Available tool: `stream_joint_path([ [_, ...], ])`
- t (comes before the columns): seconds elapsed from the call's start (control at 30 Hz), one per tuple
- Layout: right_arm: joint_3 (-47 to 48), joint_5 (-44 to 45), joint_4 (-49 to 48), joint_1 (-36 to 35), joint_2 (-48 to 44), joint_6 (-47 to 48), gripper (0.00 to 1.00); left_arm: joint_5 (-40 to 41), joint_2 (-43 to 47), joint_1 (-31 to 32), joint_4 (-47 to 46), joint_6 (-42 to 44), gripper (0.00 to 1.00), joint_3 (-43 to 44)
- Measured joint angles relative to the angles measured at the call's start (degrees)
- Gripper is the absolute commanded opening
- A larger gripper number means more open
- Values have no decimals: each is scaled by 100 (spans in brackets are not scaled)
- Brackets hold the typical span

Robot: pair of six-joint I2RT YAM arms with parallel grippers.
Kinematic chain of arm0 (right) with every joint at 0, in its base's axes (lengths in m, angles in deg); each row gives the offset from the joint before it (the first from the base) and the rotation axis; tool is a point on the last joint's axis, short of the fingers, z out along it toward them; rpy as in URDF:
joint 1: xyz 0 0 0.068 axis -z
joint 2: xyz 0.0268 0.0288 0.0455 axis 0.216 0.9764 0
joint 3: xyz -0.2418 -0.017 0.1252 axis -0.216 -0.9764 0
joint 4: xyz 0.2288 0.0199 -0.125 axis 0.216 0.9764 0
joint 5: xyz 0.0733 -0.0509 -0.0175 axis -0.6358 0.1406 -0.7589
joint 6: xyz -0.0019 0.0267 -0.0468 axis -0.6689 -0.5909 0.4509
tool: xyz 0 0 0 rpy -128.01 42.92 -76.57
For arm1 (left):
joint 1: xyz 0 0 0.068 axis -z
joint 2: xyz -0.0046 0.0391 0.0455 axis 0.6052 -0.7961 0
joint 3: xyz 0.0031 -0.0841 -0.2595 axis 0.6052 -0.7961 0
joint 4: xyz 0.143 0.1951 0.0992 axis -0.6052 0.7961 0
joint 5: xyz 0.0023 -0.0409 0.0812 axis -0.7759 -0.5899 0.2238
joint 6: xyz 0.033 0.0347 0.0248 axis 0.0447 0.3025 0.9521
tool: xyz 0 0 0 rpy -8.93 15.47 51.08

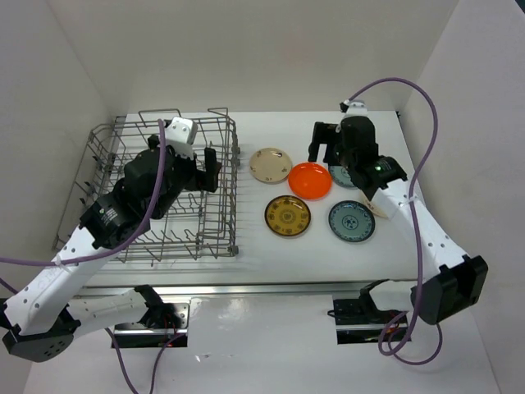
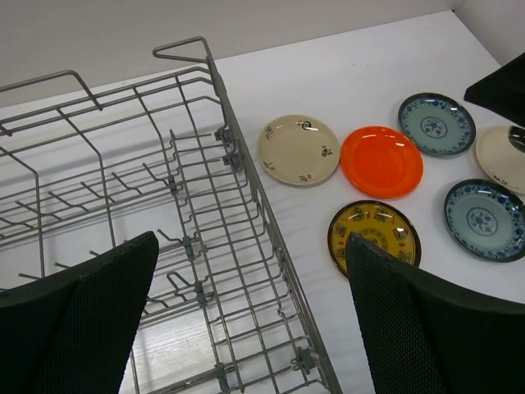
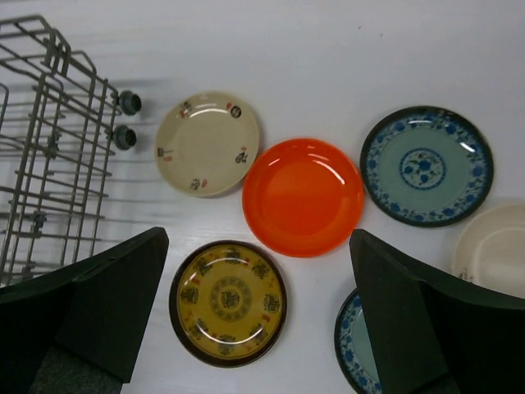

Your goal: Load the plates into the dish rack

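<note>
The grey wire dish rack (image 1: 123,139) stands at the left and holds no plates. On the table to its right lie a cream plate with small marks (image 1: 271,164), an orange plate (image 1: 310,180), a brown and yellow plate (image 1: 287,216), a teal plate (image 1: 351,221) and a second teal plate (image 1: 340,175) partly under my right arm. My left gripper (image 1: 212,169) hangs open and empty over the rack's right side (image 2: 246,176). My right gripper (image 1: 324,146) hangs open and empty above the plates; the orange plate (image 3: 303,195) and the brown plate (image 3: 229,300) show between its fingers.
Another cream plate (image 3: 492,246) with small marks lies at the right by the teal ones, mostly hidden under my right arm in the top view. White walls close the table at the left, back and right. Two small rack wheels (image 3: 125,119) stick out toward the plates.
</note>
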Motion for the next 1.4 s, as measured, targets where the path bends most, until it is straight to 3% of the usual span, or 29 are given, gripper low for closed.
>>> stream_joint_path([
  [0.33, -37, -1419, -601, 0, 1012, 350, 100, -111, 179, 0, -146, 87, 100, -269],
  [0.47, 42, -2048, -1095, 0, 1456, 675, 100, -581, 201, -2, -160, 262, 100, -243],
  [0.77, 1423, -2922, -1331, 72, 3257, 1213, 100, -758, 544, 0, -140, 334, 100, -542],
  [0.93, 1821, -3740, -1390, 450, 3921, 1209, 100, -363, 925, 2, -68, 282, 100, -549],
  [1.1, 1847, -4603, -1526, 955, 4428, 1102, 89, -304, 999, 0, 96, 2, 100, -549],
  [1.4, 2583, -5530, -1453, 1189, 5480, 1123, 83, -588, 977, 0, 256, -407, 100, -850],
])
